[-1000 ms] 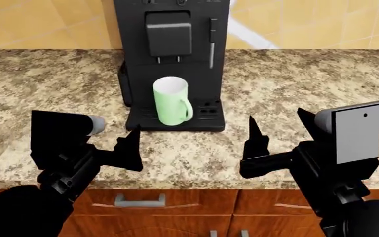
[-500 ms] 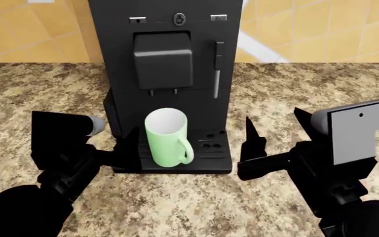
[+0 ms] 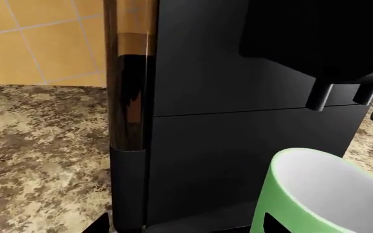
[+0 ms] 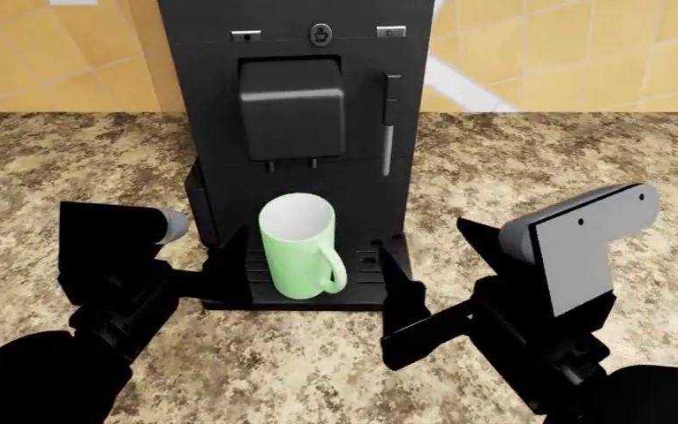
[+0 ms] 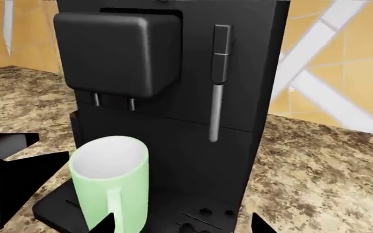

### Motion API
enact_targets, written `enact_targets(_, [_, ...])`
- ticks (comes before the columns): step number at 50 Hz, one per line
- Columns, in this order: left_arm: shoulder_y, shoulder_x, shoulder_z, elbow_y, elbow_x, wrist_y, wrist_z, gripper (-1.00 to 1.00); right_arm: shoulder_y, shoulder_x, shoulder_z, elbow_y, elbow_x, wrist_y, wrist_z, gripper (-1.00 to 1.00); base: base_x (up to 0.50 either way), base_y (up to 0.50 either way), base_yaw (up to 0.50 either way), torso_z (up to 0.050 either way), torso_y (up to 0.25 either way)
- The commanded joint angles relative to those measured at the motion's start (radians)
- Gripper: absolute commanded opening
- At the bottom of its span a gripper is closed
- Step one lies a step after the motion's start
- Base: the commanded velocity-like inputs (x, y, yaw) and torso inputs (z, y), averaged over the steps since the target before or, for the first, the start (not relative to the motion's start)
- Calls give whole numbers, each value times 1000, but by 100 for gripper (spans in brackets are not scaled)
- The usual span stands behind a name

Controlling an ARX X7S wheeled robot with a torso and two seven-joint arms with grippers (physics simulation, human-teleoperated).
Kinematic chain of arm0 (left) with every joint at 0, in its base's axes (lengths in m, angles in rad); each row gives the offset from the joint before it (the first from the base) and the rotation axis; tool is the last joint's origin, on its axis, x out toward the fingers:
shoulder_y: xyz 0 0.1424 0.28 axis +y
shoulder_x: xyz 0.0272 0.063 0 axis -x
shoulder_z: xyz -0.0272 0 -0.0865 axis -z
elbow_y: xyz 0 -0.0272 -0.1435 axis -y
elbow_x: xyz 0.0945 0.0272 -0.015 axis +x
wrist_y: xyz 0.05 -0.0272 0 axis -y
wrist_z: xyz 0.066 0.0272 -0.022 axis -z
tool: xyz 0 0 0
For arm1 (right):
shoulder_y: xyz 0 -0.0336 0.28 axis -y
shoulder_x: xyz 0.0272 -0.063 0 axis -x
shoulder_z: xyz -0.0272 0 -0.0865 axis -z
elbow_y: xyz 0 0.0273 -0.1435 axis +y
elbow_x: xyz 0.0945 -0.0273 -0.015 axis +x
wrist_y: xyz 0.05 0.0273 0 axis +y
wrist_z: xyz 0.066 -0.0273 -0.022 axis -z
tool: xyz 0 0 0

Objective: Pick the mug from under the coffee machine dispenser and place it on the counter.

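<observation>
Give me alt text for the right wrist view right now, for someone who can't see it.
A pale green mug with a white inside stands on the drip tray of a tall black coffee machine, below the boxy dispenser, handle facing the camera. Speckled granite counter lies around the machine, yellow tiles behind.

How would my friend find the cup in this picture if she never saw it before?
Look for the tall black coffee machine against the yellow tiled wall. On its tray, right under the dispenser, stands the mug. It is the only pale green thing there, white inside, with one loop handle.
</observation>
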Motion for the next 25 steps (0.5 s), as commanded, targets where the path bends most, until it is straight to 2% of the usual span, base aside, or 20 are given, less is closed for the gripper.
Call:
enact_targets(1, [0,-1,7,-5,3,21,-5,100,12,-19,-52,27,-1,9,-74,100,0,0,0,0,0])
enact_targets(14, [10,-18,31,-19,21,57,3,100,53,-60,-148,95,-142,36,-221,100,0,0,0,0,0])
enact_targets(25, [14,-12,21,-31,4,60,2,100,40,-100,-186,148,-227,-25,-364,100,0,0,0,0,0])
